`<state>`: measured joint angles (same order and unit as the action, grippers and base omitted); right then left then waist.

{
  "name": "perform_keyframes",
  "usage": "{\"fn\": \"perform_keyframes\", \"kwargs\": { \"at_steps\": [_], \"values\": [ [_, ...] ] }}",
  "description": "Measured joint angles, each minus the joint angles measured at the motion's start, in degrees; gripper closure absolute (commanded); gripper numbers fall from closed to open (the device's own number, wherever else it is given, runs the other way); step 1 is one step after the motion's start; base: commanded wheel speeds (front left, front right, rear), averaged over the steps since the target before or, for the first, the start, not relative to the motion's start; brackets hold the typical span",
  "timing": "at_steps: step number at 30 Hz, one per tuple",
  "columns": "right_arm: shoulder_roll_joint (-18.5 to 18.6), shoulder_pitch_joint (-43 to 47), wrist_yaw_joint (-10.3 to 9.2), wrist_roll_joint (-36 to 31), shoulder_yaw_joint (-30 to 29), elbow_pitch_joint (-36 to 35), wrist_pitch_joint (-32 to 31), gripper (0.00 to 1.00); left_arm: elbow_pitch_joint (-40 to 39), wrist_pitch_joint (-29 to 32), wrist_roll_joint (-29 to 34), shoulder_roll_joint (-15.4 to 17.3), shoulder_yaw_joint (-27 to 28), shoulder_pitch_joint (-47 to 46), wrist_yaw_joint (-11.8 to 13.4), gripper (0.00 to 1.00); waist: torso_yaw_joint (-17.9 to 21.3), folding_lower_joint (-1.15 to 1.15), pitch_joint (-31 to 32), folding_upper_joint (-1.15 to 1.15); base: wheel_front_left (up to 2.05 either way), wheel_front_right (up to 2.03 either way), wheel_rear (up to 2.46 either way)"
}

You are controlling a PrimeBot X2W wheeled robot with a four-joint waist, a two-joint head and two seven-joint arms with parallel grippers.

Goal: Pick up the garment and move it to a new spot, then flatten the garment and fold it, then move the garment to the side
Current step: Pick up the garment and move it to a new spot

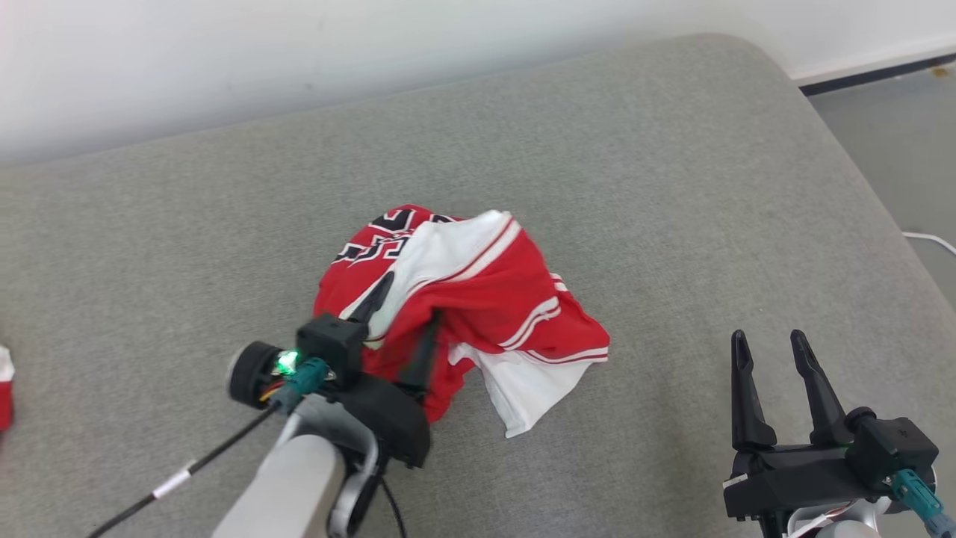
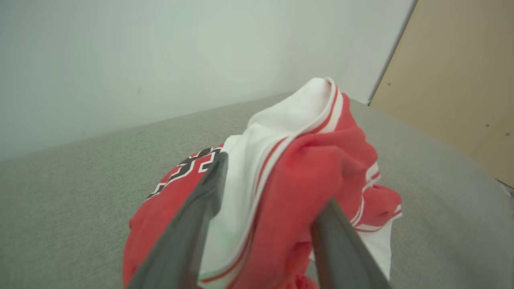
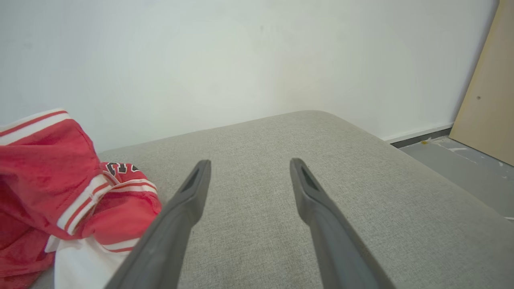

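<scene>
A crumpled red and white garment (image 1: 499, 293) with black lettering lies in a heap at the middle of the grey padded surface (image 1: 597, 149). My left gripper (image 1: 409, 299) reaches into its near-left side with the fingers spread apart. In the left wrist view a raised fold of the garment (image 2: 321, 160) stands loosely between the two fingers of the left gripper (image 2: 275, 180), which do not pinch it. My right gripper (image 1: 768, 338) hovers open and empty over bare surface to the right of the garment. The right wrist view shows the right gripper (image 3: 250, 163) with the garment (image 3: 40, 164) at its left.
The padded surface ends in a rounded corner at the far right, with grey floor (image 1: 896, 134) and a white cable (image 1: 930, 239) beyond. A white wall (image 1: 224, 60) runs behind. A small red and white item (image 1: 4, 388) sits at the left edge. A beige panel (image 2: 461, 80) stands by the wall.
</scene>
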<state>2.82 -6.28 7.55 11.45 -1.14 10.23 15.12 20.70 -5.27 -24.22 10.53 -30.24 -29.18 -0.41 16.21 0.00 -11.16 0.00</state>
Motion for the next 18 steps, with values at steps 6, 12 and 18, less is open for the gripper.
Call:
{"fn": "perform_keyframes", "kwargs": {
  "at_steps": [6,12,18],
  "values": [
    [0.0,0.6,0.00,-1.0,-0.8,0.1,0.0,0.00,-3.0,-3.1,-0.2,-2.9,-1.6,-0.7,-1.6,0.00,-2.5,0.00,1.2,0.00,0.00,0.00,0.00],
    [0.0,1.8,0.00,-1.5,-2.0,0.2,0.0,0.00,-9.6,-2.2,-0.4,-2.3,-1.6,-1.0,-1.0,0.00,-6.1,0.00,3.1,0.00,0.00,0.00,0.00],
    [0.0,2.0,0.00,-2.0,-2.7,-0.1,0.0,0.00,-15.2,-2.3,-1.0,2.0,2.9,1.4,2.0,0.00,-10.4,0.00,4.7,0.00,0.00,0.00,0.00]
  ]
}}
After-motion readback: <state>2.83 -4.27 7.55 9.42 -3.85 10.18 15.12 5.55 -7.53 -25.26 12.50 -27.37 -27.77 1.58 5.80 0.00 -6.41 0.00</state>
